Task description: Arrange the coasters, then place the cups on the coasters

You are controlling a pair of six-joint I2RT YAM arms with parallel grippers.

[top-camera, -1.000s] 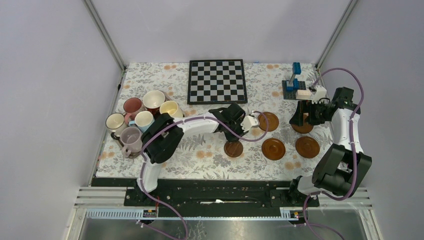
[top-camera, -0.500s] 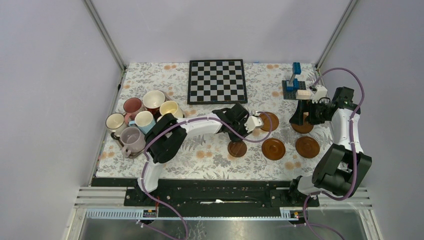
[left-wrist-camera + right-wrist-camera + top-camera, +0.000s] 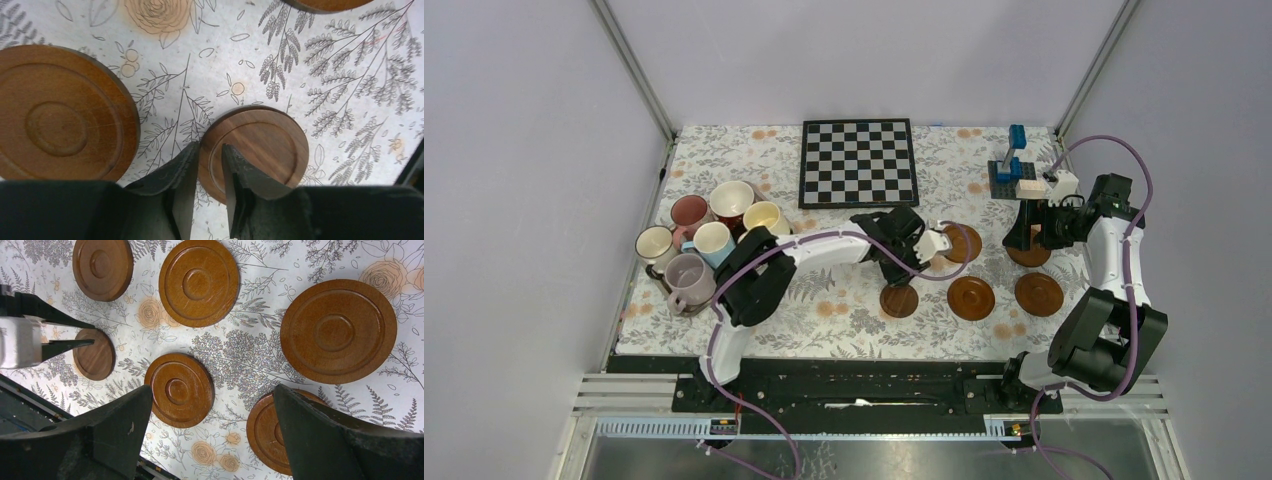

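Floral tablecloth [image 3: 844,322] under coasters [image 3: 971,297], lilac walls [image 3: 524,150]

Left wrist: near rim of small coaster [image 3: 260,145] hidden behind L fingers [image 3: 182,172]; pinching or just straddling it, can't tell. Also big coaster [image 3: 60,115] cut by left edge, low part covered, and another coaster [image 3: 327,4] cut off at top. Right wrist: one coaster [image 3: 262,432] partly behind R finger [image 3: 340,440], btm edge just below it.

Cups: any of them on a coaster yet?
No, all six cups stand bunched at the far left of the top view, well apart from the coasters, which lie bare.
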